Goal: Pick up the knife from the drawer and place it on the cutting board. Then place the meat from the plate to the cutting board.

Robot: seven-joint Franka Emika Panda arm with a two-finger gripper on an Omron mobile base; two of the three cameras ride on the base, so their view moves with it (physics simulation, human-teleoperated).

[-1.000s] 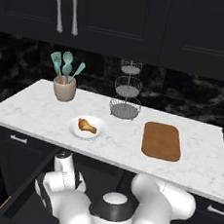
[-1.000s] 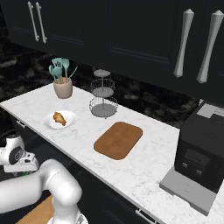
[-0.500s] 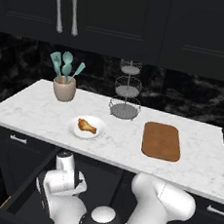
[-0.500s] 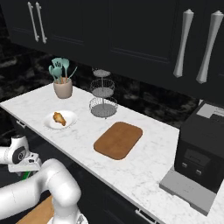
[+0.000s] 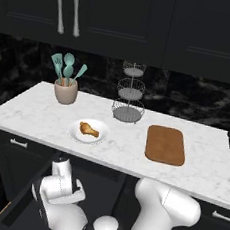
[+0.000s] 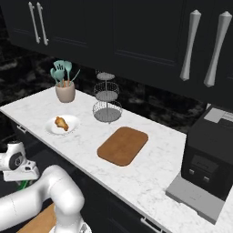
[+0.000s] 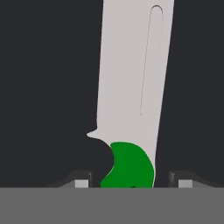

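Note:
The knife (image 7: 131,87) lies on the dark floor of the open drawer (image 5: 24,210), its pale blade running away from the hand and its green handle nearest. My gripper (image 7: 131,183) straddles that handle, open, with a narrow gap left on each side between fingertips (image 7: 81,183) and handle. In the base views the hand (image 5: 59,181) hangs low in the drawer, below the counter's front edge. On the counter, the meat (image 5: 89,129) rests on the white plate (image 5: 75,134). The brown cutting board (image 5: 165,145) lies bare to its right.
A beige cup of teal utensils (image 5: 66,89) and a three-tier wire stand (image 5: 129,101) sit at the back of the marble counter (image 5: 31,113). A black coffee machine (image 6: 211,159) stands at the counter's right end. Black cupboards hang overhead.
The hand has sunk slightly lower into the drawer. The jaws are still open around the knife's handle.

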